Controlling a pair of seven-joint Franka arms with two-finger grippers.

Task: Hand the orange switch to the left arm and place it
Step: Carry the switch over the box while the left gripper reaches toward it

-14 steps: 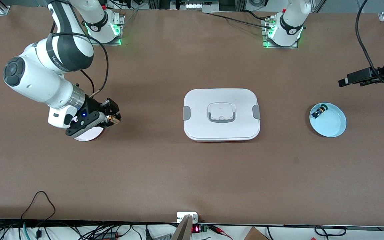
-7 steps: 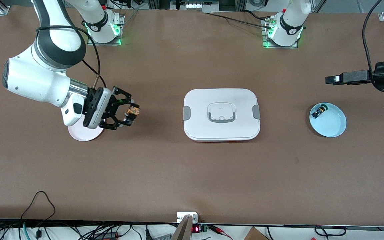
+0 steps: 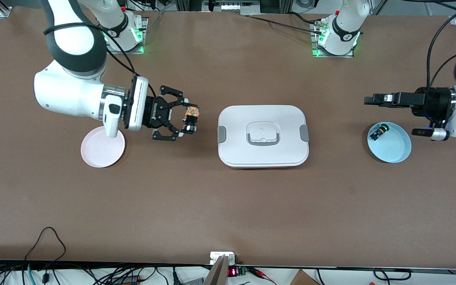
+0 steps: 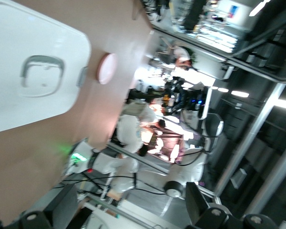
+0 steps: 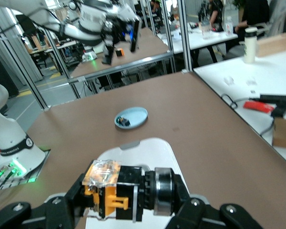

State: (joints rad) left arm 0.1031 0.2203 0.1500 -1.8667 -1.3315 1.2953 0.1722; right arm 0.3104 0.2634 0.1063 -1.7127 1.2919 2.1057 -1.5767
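Note:
My right gripper point(image 3: 188, 118) is shut on the orange switch point(image 3: 190, 114), a small black block with an orange part. It holds the switch in the air beside the box's point(image 3: 263, 136) end toward the right arm. In the right wrist view the switch point(image 5: 115, 192) sits crosswise between the fingers, with the white box point(image 5: 150, 149) under it. My left gripper point(image 3: 371, 99) is open and empty. It points level toward the box, over the table by the blue plate point(image 3: 395, 148). The left wrist view shows the box point(image 4: 28, 81) and both spread fingers point(image 4: 63, 206).
A small black part with a green cap point(image 3: 379, 131) lies in the blue plate. An empty pink plate point(image 3: 102, 149) lies below my right wrist. Both arm bases stand along the table's edge farthest from the front camera. Cables run along the edge nearest to it.
My right gripper has risen off the pink plate with the switch, turned level and moved toward the box. My left arm has swung in from the table's end toward the blue plate.

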